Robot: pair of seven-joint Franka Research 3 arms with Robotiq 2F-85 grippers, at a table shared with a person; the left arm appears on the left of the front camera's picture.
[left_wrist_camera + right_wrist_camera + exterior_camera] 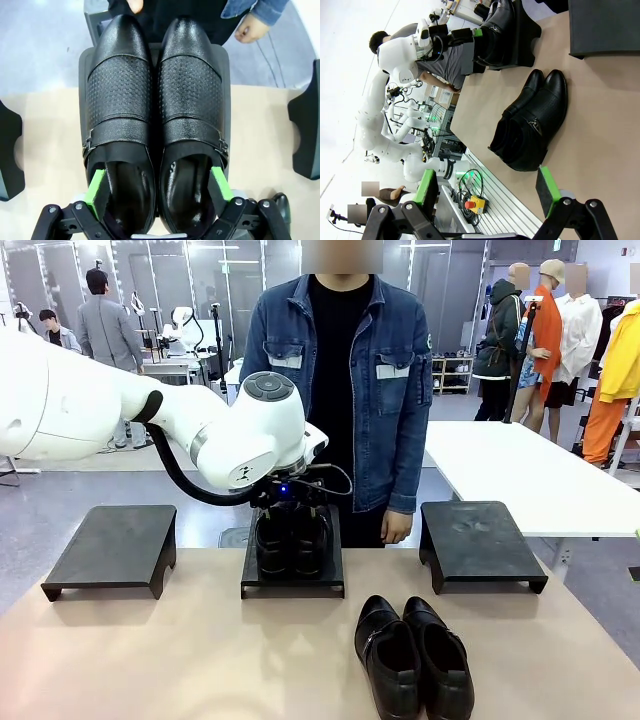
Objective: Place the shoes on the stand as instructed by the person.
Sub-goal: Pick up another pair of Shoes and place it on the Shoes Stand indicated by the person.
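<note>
Black shoes (274,548) half behind left tool (159,182)

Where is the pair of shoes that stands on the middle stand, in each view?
Front view: shoes at centre, on the middle stand.
Left wrist view: shoes in the middle, toes toward the top.
Right wrist view: shoes at the top edge.
Shared landmark: middle stand.

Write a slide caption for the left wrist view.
Open left end effector at the heel end of a black shoe pair on the middle stand.
</note>
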